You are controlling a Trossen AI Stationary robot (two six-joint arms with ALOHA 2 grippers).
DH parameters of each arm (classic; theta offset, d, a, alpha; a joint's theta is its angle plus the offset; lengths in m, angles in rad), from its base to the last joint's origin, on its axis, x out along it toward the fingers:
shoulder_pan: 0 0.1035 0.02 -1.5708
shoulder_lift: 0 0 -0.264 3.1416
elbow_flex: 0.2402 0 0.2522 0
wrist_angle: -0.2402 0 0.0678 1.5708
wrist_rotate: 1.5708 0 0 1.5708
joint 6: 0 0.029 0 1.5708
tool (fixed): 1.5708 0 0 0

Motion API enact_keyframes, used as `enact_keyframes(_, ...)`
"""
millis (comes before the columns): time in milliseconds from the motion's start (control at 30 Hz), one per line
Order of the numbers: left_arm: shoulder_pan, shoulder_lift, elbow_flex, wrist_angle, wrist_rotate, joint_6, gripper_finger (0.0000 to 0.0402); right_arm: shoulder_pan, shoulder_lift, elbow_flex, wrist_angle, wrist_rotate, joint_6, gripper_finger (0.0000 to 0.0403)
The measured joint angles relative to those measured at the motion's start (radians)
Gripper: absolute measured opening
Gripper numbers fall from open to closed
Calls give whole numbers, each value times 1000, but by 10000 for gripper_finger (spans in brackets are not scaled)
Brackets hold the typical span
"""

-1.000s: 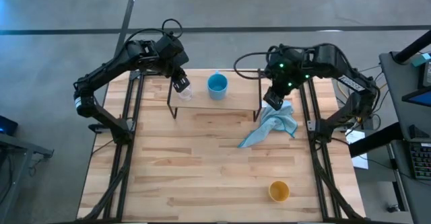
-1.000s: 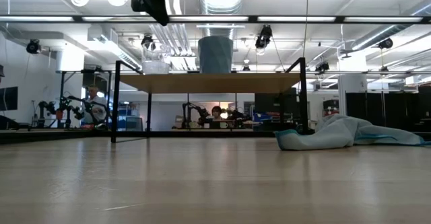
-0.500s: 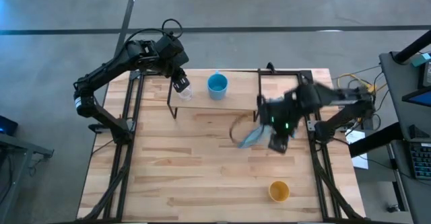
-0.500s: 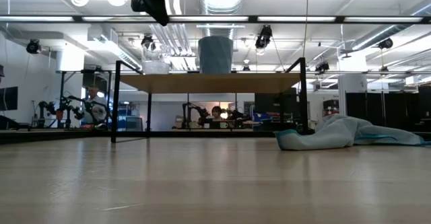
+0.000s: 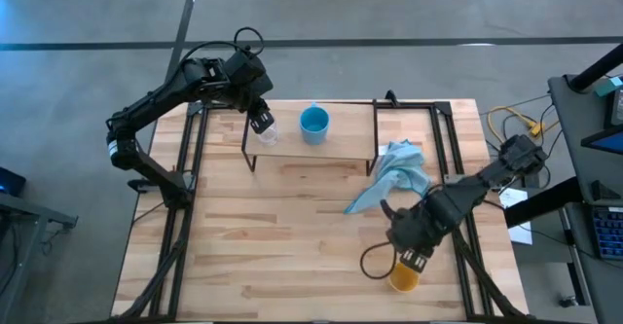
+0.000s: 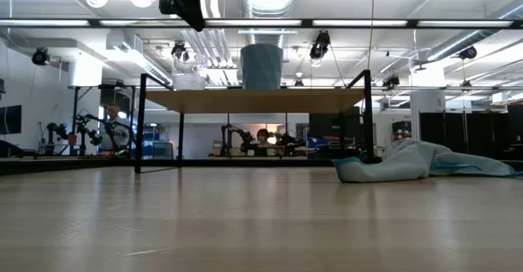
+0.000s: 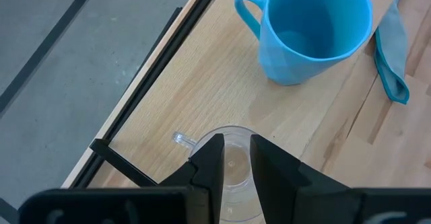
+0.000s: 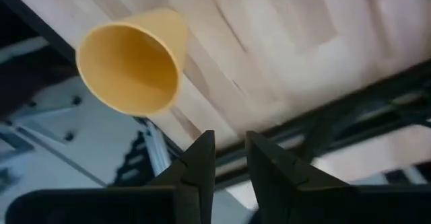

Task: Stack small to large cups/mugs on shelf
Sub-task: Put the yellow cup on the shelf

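My right pincer (image 5: 414, 258) hangs over the near right of the worktop (image 5: 292, 256), fingers nearly pressed together, pinching nothing. The yellow-orange cup (image 5: 403, 276) stands upright just beyond its tips, mouth up; the right arm is far the nearer. My left pincer (image 5: 260, 122) sits over the clear glass (image 7: 232, 165) on the shelf (image 6: 253, 100), narrowly parted, grip on the rim unconfirmed. The light blue mug (image 5: 313, 123) stands beside it. The low view shows no yellow cup.
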Motion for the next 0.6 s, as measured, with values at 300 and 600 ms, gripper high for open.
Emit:
enact_keyframes(300,0,0,0,0,0,0,59,66,0,-138,300,54,180,74)
enact_keyframes(600,0,0,0,0,0,0,59,72,0,-169,307,82,227,70)
